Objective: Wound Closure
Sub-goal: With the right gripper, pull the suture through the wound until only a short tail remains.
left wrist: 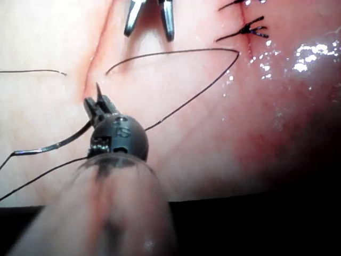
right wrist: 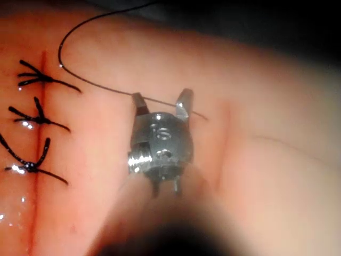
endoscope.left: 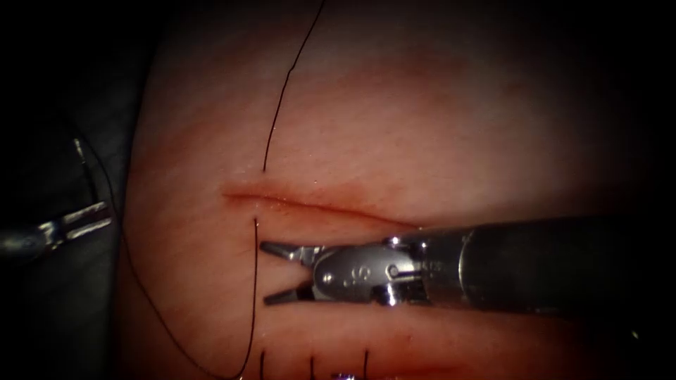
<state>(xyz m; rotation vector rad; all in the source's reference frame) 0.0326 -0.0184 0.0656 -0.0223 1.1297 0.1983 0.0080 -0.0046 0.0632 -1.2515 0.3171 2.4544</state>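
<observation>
Right tool (endoscope.left: 282, 274): wrist housing stamped "S", faint small characters beside it unreadable. Left tool (left wrist: 98, 104): clevis mark, seemingly "S".

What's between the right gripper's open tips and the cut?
In the endoscope view, bare tissue separates the open right gripper from the cut; the thread runs just past its tips.

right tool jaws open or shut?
Open. The right tool has its jaws spread in a V beside the cut, holding nothing; the thread runs past them.
</observation>
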